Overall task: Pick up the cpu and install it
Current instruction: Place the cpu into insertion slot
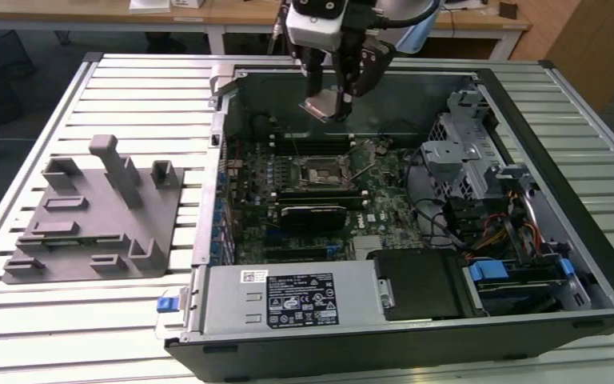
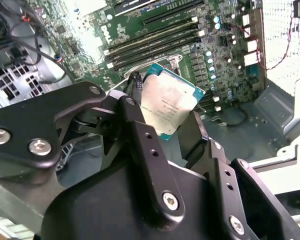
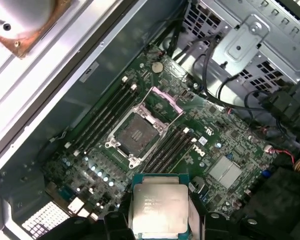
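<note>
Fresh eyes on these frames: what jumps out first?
The silver cpu, clamped in the jaws, hangs above the open computer case. On the green motherboard inside, the socket lies open and empty. On the exterior view's left, a grey fixture plate lies on the slatted table.

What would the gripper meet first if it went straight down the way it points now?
Probably the motherboard, with the held cpu touching first, near the open socket or memory slots; depth leaves exactly where unclear.

Silver cpu [image 3: 157, 207] with teal rim, green motherboard [image 3: 225, 132], black claw [image 2: 165, 114], grey fixture plate [image 1: 83, 228]
</note>
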Motion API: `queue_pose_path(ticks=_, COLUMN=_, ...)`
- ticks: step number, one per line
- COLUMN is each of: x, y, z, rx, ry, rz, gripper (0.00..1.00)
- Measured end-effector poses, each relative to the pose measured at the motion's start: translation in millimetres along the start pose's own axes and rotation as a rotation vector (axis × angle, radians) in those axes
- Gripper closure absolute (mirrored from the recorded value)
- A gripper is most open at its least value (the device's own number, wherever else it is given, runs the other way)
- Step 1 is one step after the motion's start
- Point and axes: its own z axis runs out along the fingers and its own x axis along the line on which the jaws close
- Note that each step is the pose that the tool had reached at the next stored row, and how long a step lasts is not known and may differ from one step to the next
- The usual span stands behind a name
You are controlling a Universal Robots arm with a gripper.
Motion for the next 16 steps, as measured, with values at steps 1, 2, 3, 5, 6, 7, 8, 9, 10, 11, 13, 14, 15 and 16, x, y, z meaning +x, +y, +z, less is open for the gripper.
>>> queue_pose_path(ticks=1, x=0.1, y=0.1, z=0.1, rx=0.0002, ry=-0.0003, rz=0.012, gripper=0.47)
queue_pose_path(ticks=2, x=0.2, y=0.1, z=0.3, rx=0.0003, ry=-0.0006, rz=0.025, gripper=0.47)
queue_pose_path(ticks=3, x=0.3, y=0.2, z=0.4, rx=0.0004, ry=-0.0008, rz=0.037, gripper=0.47)
queue_pose_path(ticks=5, x=0.5, y=0.4, z=0.7, rx=0.0007, ry=-0.0014, rz=0.061, gripper=0.47)
queue_pose_path(ticks=6, x=0.5, y=0.4, z=0.9, rx=0.0008, ry=-0.0017, rz=0.074, gripper=0.47)
queue_pose_path(ticks=7, x=0.6, y=0.5, z=1.0, rx=0.0009, ry=-0.0020, rz=0.086, gripper=0.47)
queue_pose_path(ticks=8, x=0.7, y=0.6, z=1.1, rx=0.0011, ry=-0.0022, rz=0.098, gripper=0.47)
queue_pose_path(ticks=9, x=0.8, y=0.7, z=1.3, rx=0.0013, ry=-0.0025, rz=0.112, gripper=0.47)
queue_pose_path(ticks=10, x=0.9, y=0.8, z=1.4, rx=0.0014, ry=-0.0029, rz=0.124, gripper=0.47)
queue_pose_path(ticks=11, x=1.0, y=0.8, z=1.6, rx=0.0015, ry=-0.0031, rz=0.136, gripper=0.47)
queue_pose_path(ticks=13, x=1.2, y=0.9, z=1.9, rx=0.0017, ry=-0.0036, rz=0.161, gripper=0.47)
queue_pose_path(ticks=14, x=1.3, y=1.0, z=2.0, rx=0.0019, ry=-0.0039, rz=0.174, gripper=0.47)
queue_pose_path(ticks=15, x=1.4, y=1.1, z=2.2, rx=0.0020, ry=-0.0042, rz=0.187, gripper=0.47)
queue_pose_path(ticks=16, x=1.4, y=1.1, z=2.4, rx=0.0023, ry=-0.0046, rz=0.201, gripper=0.47)
